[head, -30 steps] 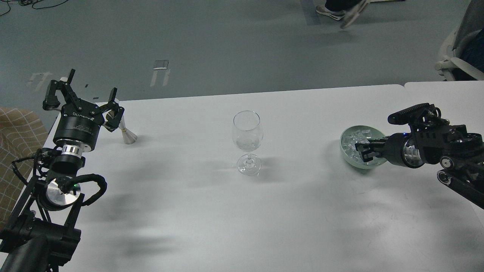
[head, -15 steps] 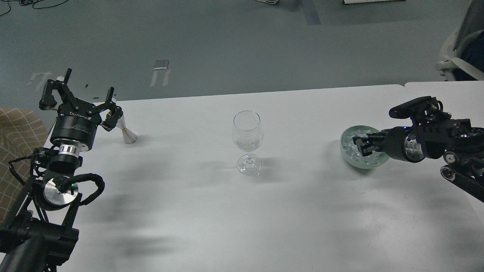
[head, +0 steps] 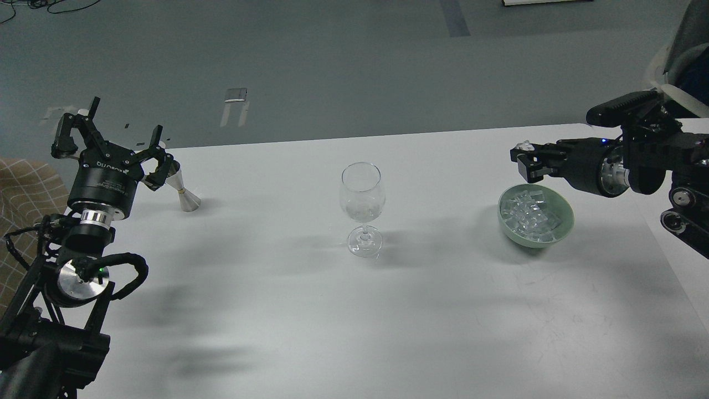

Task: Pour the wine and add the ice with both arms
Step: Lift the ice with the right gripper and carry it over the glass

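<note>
A clear wine glass [head: 363,206] stands upright at the table's middle, with a little clear content low in its bowl. A pale green bowl [head: 565,210] at the right holds many clear ice cubes [head: 530,213]. My right gripper [head: 523,159] hangs above the bowl's far left rim. It is shut on one small clear ice cube [head: 524,146]. My left gripper [head: 125,123] is open and empty at the table's far left corner. It is just left of a small silver jigger [head: 186,198] that stands on the table. No stream of wine shows.
The white table [head: 310,310] ends at its far edge just behind the jigger, and a second table top [head: 609,124] joins at the far right. A chair [head: 678,61] stands beyond the right arm. A tan checked cloth [head: 22,191] lies off the left edge.
My right gripper has risen out of the bowl with an ice cube between its fingers. My left gripper has drifted a little left, away from the jigger.
</note>
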Controlling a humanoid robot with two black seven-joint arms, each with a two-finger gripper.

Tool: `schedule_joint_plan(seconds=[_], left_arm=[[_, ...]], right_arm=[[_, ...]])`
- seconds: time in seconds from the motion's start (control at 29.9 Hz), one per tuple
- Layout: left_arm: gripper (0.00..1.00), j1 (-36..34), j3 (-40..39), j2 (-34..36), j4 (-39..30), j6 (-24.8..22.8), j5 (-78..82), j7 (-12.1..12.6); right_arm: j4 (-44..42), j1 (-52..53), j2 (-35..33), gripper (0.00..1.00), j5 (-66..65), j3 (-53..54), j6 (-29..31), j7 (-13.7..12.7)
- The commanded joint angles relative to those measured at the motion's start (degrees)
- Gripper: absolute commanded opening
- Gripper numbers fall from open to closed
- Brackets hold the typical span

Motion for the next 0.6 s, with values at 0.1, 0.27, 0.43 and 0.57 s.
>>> schedule_joint_plan(seconds=[0.1,0.27,0.43,0.57], left_arm=[[0.98,-0.1,-0.1,0.9,0.0,0.0,-0.1,0.0],[0.98,-0.1,-0.1,1.4,0.0,0.0,-0.1,0.0],[0.98,-0.1,-0.1,1.3,0.0,0.0,-0.1,-0.1],[0.98,0.0,-0.8,1.6,0.0,-0.1,-0.1,-0.1]], right_arm=[[1.8,7.0,9.8,0.07,-0.1,-0.1,0.3,-1.2],[1.7,9.7,19.3,0.07,-0.2,-0.2,0.3,-1.2],[2.5,12.1,26.7,0.07,-0.3,-2.0,0.5,-3.2],[3.8,14.5,26.7,0.07,-0.2,-6.3,0.5,-3.3]])
